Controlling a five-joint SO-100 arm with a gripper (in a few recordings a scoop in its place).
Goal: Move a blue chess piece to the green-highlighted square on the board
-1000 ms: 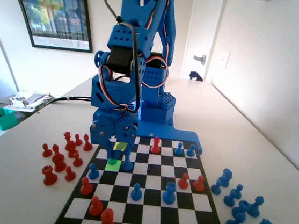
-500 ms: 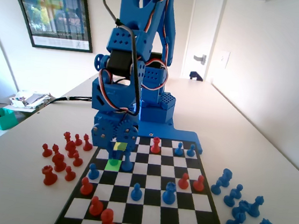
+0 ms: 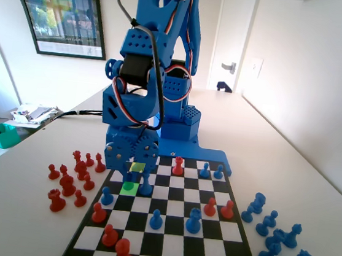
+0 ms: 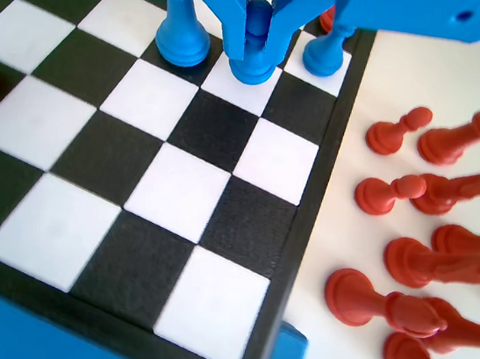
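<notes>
In the wrist view a small blue pawn [image 4: 254, 62] stands upright on a board square, with my gripper [image 4: 257, 33] shut around its ball head. In the fixed view my gripper [image 3: 129, 176] is low over the green-highlighted square [image 3: 132, 190]. The pawn's base [image 3: 126, 185] rests on that square and the jaws hide most of the piece. The board [image 3: 164, 244] runs from the arm's base toward the camera.
A taller blue piece [image 4: 183, 41] and another blue piece [image 4: 324, 58] flank the held pawn closely. A yellow square [image 3: 137, 167] lies just behind the green one. Red pieces [image 4: 407, 255] lie off the board edge, and blue spares [image 3: 276, 239] on the other side.
The arm has hardly moved and the gripper is still low over the green square with the pawn between its jaws.
</notes>
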